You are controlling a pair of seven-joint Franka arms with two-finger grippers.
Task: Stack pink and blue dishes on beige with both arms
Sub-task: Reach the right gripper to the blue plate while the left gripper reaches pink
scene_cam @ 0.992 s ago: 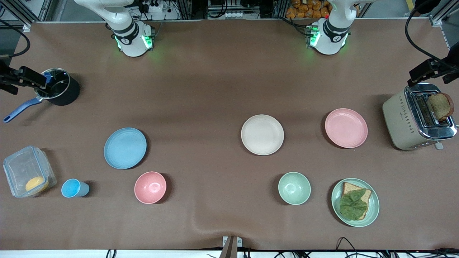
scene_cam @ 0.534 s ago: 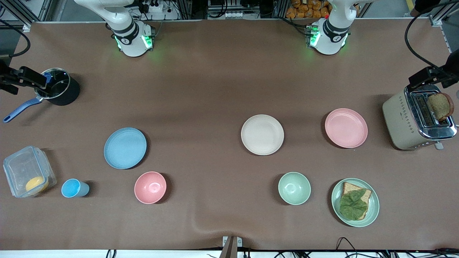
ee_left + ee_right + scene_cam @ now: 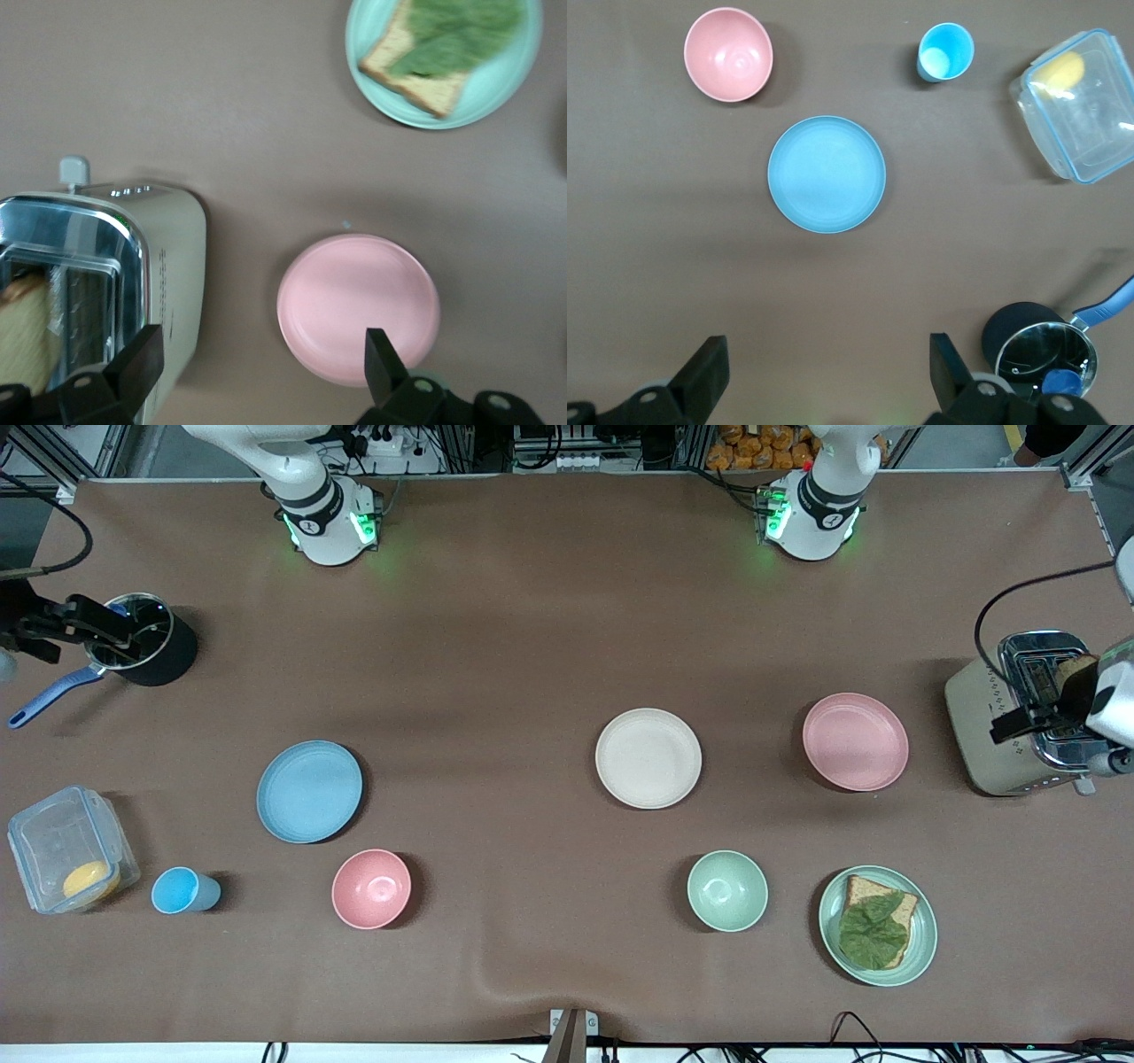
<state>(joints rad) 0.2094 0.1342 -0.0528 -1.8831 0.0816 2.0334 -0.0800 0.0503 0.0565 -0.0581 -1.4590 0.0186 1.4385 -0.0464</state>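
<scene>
The beige plate (image 3: 648, 758) lies mid-table. The pink plate (image 3: 855, 741) (image 3: 359, 305) lies beside it toward the left arm's end, close to the toaster. The blue plate (image 3: 309, 790) (image 3: 827, 173) lies toward the right arm's end. My left gripper (image 3: 1032, 719) (image 3: 261, 361) hangs open over the toaster's edge, and one finger (image 3: 379, 352) shows over the pink plate's rim. My right gripper (image 3: 66, 627) (image 3: 828, 367) hangs open and empty over bare table beside the black pot, well away from the blue plate.
A toaster (image 3: 1019, 722) holds a bread slice. A green plate with sandwich (image 3: 877, 926) and a green bowl (image 3: 727, 890) lie nearer the camera. A pink bowl (image 3: 371, 888), blue cup (image 3: 182, 891), clear container (image 3: 66, 859) and black pot (image 3: 146, 642) stand at the right arm's end.
My left gripper has come down from above the toaster's top edge to over its slots, closer to the pink plate. My right gripper shifted slightly by the pot. No dish moved.
</scene>
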